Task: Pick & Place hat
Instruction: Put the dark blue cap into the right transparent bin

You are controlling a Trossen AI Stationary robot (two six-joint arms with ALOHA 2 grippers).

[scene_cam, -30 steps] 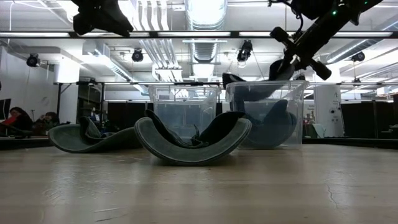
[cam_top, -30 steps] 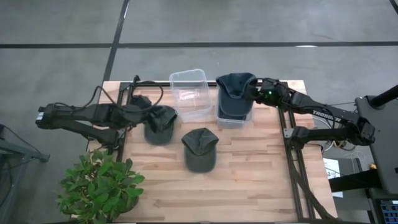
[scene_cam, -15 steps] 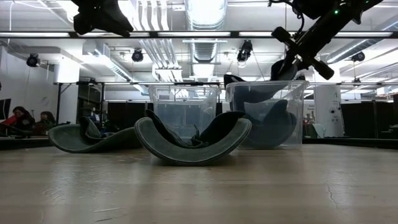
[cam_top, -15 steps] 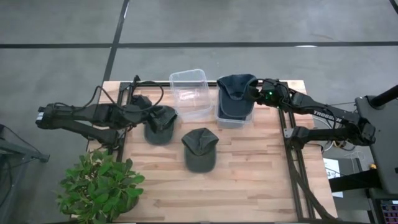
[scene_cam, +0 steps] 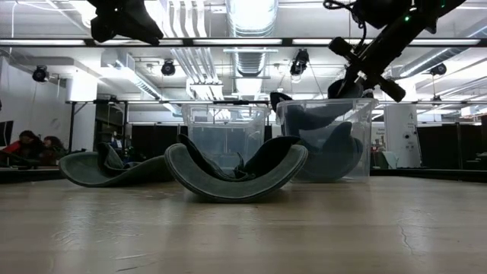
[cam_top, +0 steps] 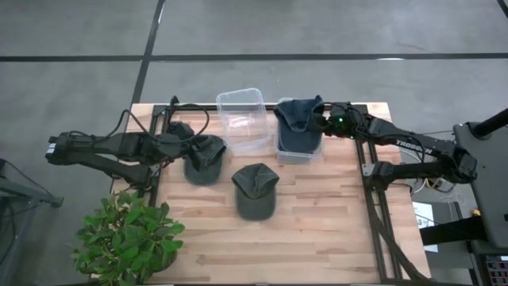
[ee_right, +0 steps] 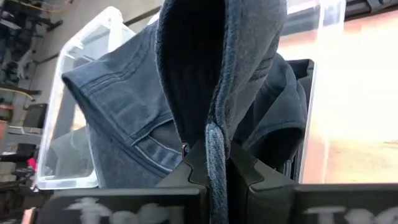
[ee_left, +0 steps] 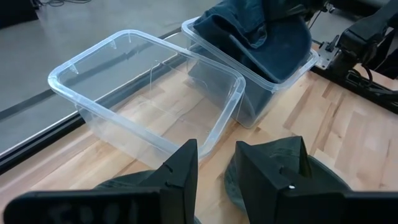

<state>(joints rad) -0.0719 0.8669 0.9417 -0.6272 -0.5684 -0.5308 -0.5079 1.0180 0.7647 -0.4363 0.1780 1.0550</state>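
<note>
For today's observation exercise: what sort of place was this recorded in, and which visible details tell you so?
Probably an open lab or workshop hall: exposed silver ceiling ducts, rows of strip lights and a bare grey concrete floor around the pale wooden slat table.

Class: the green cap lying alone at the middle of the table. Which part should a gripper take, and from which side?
Probably the crown of the green cap, pinched from straight above: in the low view it lies curled with soft fabric bunched upward in the middle, while the brim's edge sits close to the table.
</note>
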